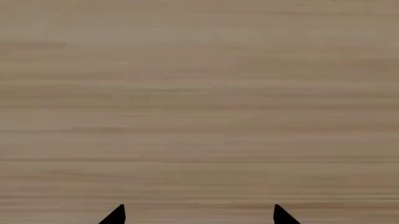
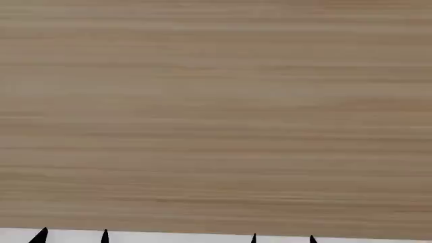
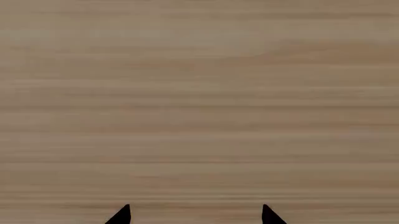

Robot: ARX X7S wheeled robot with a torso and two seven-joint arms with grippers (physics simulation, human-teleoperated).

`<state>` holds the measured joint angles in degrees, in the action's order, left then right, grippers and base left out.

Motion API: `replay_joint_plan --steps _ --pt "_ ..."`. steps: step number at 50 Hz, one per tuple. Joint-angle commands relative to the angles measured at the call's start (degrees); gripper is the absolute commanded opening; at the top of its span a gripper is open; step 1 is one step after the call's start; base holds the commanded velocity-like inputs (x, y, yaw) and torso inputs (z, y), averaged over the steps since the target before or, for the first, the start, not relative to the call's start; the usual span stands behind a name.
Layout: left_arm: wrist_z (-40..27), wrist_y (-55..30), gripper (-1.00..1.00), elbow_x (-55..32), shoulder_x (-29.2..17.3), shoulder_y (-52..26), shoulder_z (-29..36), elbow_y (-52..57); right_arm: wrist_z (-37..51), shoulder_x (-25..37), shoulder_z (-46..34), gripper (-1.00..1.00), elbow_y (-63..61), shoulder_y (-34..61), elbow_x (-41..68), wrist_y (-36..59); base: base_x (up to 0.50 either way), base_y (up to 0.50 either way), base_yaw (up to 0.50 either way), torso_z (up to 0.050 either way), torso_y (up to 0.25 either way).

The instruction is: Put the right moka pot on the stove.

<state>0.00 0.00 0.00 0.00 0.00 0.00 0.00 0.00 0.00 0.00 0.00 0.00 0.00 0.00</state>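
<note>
The moka pots and the stove are out of view in all three views. In the head view only the black fingertips of my left gripper (image 2: 73, 236) and right gripper (image 2: 283, 238) poke up at the lower edge. In the left wrist view my left gripper (image 1: 199, 215) shows two black tips set wide apart with nothing between them. In the right wrist view my right gripper (image 3: 196, 215) shows the same, open and empty. Both face a plain light wood-grain surface (image 2: 216, 116).
The wood-grain surface fills all three views, also in the left wrist view (image 1: 199, 93) and the right wrist view (image 3: 199, 93). A thin white strip (image 2: 175, 237) runs along the lower edge of the head view.
</note>
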Motion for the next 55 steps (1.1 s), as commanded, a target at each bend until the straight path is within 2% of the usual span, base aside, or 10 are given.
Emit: replay_joint_plan --steps 1,13,18,55 --pt "-0.64 0.00 1.00 -0.56 -0.57 0.00 0.64 0.00 0.72 0.54 -0.72 1.00 0.00 0.00 0.54 0.00 0.00 0.00 0.00 0.000 0.000" --pt "-2.79 1.86 1.00 -2.95 -2.55 -0.09 2.83 -0.78 3.69 2.52 -3.06 1.00 -0.06 0.36 2.24 0.21 0.00 0.00 0.00 0.000 0.000" --pt "-3.08 2.93 1.00 -3.76 -3.11 0.08 3.43 -1.12 4.33 2.95 -3.52 1.00 0.24 0.60 3.16 0.26 0.00 0.00 0.00 0.034 0.015" --pt "-6.05 4.00 1.00 -6.70 -5.62 0.39 6.27 -0.55 8.10 5.29 -6.39 1.00 1.86 1.82 5.53 0.46 0.00 0.00 0.00 0.048 0.062"
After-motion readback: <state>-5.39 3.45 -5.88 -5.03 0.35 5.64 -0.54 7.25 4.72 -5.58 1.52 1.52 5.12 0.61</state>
